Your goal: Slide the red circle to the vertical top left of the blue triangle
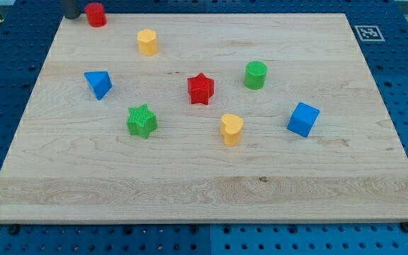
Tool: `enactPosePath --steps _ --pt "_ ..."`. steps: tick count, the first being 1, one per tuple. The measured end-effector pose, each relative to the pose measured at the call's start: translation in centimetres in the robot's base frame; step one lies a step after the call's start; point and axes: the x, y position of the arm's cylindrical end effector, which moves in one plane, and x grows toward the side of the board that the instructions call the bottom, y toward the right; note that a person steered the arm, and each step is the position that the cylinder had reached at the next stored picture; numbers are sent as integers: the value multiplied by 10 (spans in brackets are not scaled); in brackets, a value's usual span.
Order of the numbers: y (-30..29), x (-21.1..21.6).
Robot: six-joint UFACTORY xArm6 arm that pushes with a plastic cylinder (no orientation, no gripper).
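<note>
My tip (72, 15) sits at the worktop's (204, 191) top left edge, not quite touching the red circle (95, 14) just to its right. The blue triangle (98, 84) is well below. It has no hand to open or close.

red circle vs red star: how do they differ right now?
Shape: the red circle is a round cylinder, while the red star has pointed arms.
Place: the red circle sits at the board's top-left edge, and the red star lies near the middle.
Tip: my tip is close beside the red circle on the view's left, far from the red star.
Both are red and stand upright.
</note>
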Motion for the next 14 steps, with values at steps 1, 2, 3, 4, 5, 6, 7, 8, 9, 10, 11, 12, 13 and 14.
enactPosePath --steps 1,2,3,4,5,6,7,8,9,10,11,12,13,14 --pt "1 0" --pt "1 0" --pt "7 -1" --pt "34 -1" --pt "127 0" --pt "143 13" --pt "166 7" --pt "185 0" --pt "237 8" --pt "270 29" --pt "269 47" --pt "266 49" --pt "253 49" --pt "232 48"
